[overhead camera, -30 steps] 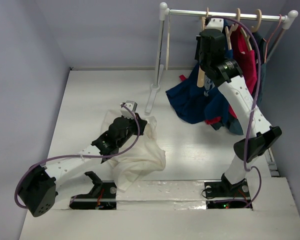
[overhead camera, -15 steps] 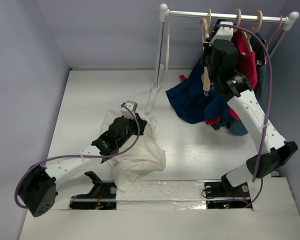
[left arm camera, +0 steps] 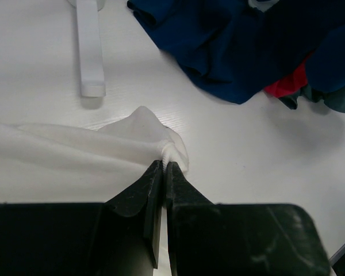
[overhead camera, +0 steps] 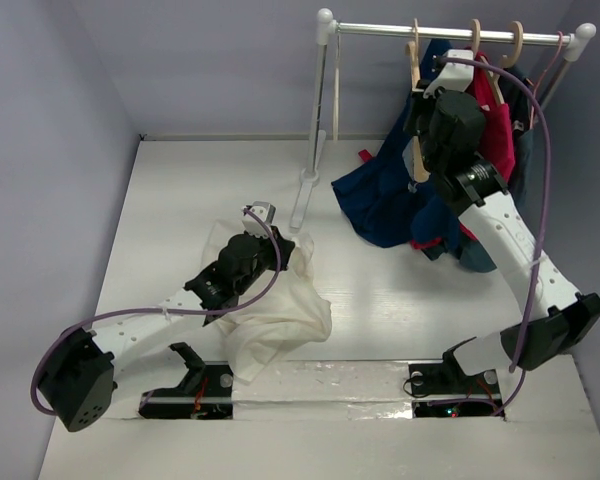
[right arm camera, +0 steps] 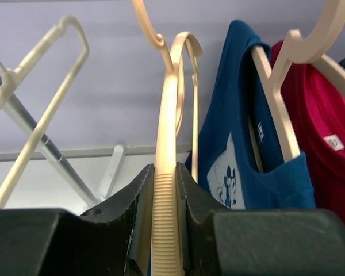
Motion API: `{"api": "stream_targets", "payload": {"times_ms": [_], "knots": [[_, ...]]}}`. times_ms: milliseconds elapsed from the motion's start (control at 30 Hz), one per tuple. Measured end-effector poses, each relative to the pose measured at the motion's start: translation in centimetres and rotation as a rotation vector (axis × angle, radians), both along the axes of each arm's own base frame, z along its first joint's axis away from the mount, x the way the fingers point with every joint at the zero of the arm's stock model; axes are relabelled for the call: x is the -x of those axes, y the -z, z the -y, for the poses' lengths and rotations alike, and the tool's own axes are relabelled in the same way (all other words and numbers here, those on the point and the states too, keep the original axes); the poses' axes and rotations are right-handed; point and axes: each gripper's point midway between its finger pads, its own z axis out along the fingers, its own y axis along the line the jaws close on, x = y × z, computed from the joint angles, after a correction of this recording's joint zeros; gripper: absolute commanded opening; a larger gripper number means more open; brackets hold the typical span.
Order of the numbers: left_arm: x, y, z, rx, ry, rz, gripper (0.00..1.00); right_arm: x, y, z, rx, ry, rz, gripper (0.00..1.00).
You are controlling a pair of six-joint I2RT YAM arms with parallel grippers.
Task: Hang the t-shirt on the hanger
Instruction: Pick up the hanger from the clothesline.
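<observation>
The cream-white t-shirt [overhead camera: 275,310] lies crumpled on the table at the near left. My left gripper [overhead camera: 283,248] is shut on a bunched fold at its far edge, and the wrist view shows the t-shirt [left arm camera: 75,149] pinched between the fingertips of the left gripper [left arm camera: 164,165]. My right gripper [overhead camera: 425,115] is raised at the clothes rack, shut on one sloping arm of the light tan hanger [overhead camera: 416,160]. In the right wrist view the hanger [right arm camera: 167,115] runs up between the jaws of the right gripper [right arm camera: 165,172], and its hook curls over at the top.
A white clothes rack [overhead camera: 450,32] stands at the back right, its post and foot [overhead camera: 308,180] near the table's middle. A navy printed shirt [overhead camera: 380,200] and a red shirt [overhead camera: 495,120] hang there on other hangers. A thin pinkish wire hanger [overhead camera: 552,60] hangs at the rail's right end.
My right arm has swung to the right and slightly toward the front, carrying the hanger's lower end with it. The left arm and the t-shirt have stayed still.
</observation>
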Motion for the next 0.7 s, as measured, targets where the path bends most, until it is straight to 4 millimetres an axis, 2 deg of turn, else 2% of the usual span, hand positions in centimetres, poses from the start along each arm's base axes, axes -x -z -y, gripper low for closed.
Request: {"api": "stream_targets", "payload": {"times_ms": [133, 233, 367, 700], "knots": [[0.0, 0.0, 0.0, 0.000, 0.000, 0.000, 0.00, -1.5, -0.3, -0.5, 0.027, 0.005, 0.005, 0.00], [0.0, 0.0, 0.0, 0.000, 0.000, 0.000, 0.00, -2.6, 0.4, -0.9, 0.046, 0.010, -0.001, 0.00], [0.0, 0.0, 0.0, 0.000, 0.000, 0.000, 0.00, -3.2, 0.2, -1.0, 0.034, 0.017, 0.025, 0.00], [0.0, 0.0, 0.0, 0.000, 0.000, 0.000, 0.00, 0.0, -2.0, 0.0, -0.063, -0.004, 0.185, 0.00]]}}
